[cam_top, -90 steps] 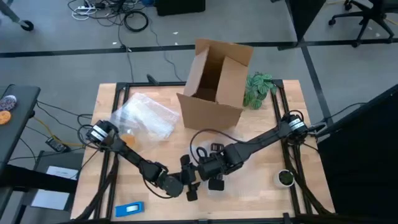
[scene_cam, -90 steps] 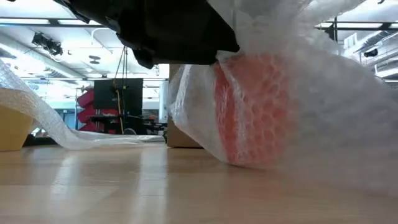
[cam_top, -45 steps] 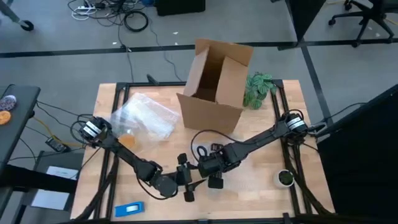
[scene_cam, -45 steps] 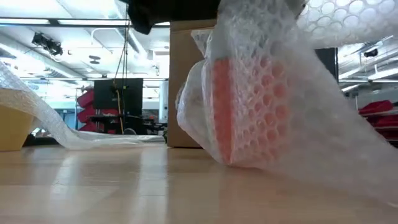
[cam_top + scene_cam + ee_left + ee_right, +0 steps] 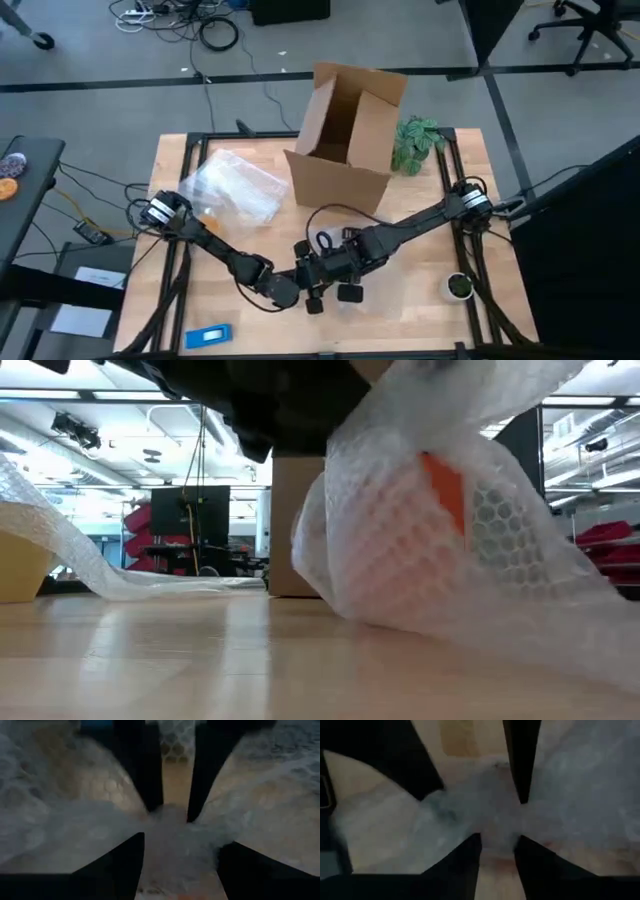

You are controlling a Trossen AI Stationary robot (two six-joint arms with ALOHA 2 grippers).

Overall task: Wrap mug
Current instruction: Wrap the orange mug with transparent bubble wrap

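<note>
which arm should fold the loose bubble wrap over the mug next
Probably the right. Both hands, left and right, pinch the clear bubble wrap around the small orange mug, but the loose sheet trails toward the right arm's side.

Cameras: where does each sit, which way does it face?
High: overhead, angled down; both arms, cardboard box.
Low: table height, level across; bubble wrap over the orange mug.
Left wrist: on the left arm, past the left gripper pinching wrap.
Right wrist: same, right gripper.
Shared: the wrap in low and both wrist views.
</note>
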